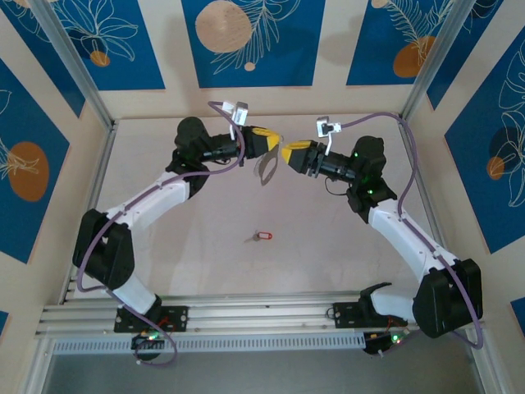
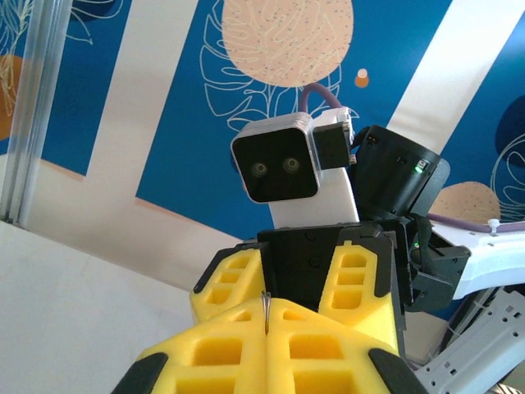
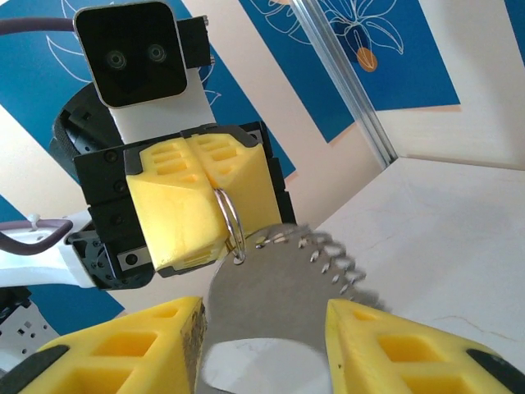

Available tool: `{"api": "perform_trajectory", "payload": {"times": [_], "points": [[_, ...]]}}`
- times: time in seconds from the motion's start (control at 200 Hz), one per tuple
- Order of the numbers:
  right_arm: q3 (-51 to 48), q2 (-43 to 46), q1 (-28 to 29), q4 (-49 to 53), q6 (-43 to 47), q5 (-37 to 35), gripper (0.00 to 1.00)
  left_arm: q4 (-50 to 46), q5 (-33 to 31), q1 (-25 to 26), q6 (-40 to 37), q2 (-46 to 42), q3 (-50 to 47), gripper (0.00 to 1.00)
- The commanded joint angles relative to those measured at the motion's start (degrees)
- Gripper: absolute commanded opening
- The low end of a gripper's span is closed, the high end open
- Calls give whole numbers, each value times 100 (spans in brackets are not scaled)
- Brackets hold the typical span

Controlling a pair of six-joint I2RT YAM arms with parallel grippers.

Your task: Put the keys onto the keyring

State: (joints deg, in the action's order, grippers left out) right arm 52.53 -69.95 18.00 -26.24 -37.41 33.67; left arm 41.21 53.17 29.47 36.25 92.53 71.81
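The keyring (image 1: 267,168) hangs in the air above the far middle of the table. It is a grey oval loop (image 3: 279,287) of coiled cord, dangling from a thin wire ring (image 3: 232,222). My left gripper (image 1: 275,144) is shut on that wire ring, whose edge pokes up between its yellow fingers (image 2: 265,305). Facing it, my right gripper (image 1: 285,153) is open, its fingers (image 3: 123,349) on either side of the loop's lower part without touching it. The key (image 1: 263,235), red-headed and tiny, lies alone on the table nearer the arm bases.
The white table (image 1: 189,254) is walled by blue and cream panels, with metal posts (image 1: 75,70) at the back corners. An aluminium rail (image 1: 246,312) carrying both arm bases runs along the near edge.
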Motion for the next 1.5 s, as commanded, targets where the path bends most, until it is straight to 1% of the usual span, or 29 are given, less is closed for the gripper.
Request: {"api": "perform_trajectory", "payload": {"times": [0.0, 0.475, 0.72, 1.07, 1.14, 1.23, 1.305, 1.435, 1.495], "points": [[213, 105, 8, -206, 108, -35, 44, 585, 297, -65, 320, 23, -27, 0], [202, 159, -70, -851, -448, -6, 41, 746, 458, -65, 435, 9, -121, 0], [288, 44, -14, -936, -553, 117, 40, 831, 466, -59, 497, 42, -95, 0], [358, -193, 166, -919, -563, 141, 35, 888, 482, -57, 539, 49, -84, 0], [363, -233, 182, -918, -561, 146, 32, 898, 484, -56, 541, 45, -88, 0], [354, -256, 200, -914, -554, 147, 26, 915, 477, -56, 550, 41, -86, 0], [328, -264, 206, -901, -548, 148, 17, 931, 475, -58, 559, 39, -86, 0], [267, -241, 193, -879, -514, 123, 0, 927, 464, -57, 559, 43, -87, 0], [242, -213, 169, -823, -478, 97, 0, 874, 434, -64, 520, 30, -90, 0]]}}
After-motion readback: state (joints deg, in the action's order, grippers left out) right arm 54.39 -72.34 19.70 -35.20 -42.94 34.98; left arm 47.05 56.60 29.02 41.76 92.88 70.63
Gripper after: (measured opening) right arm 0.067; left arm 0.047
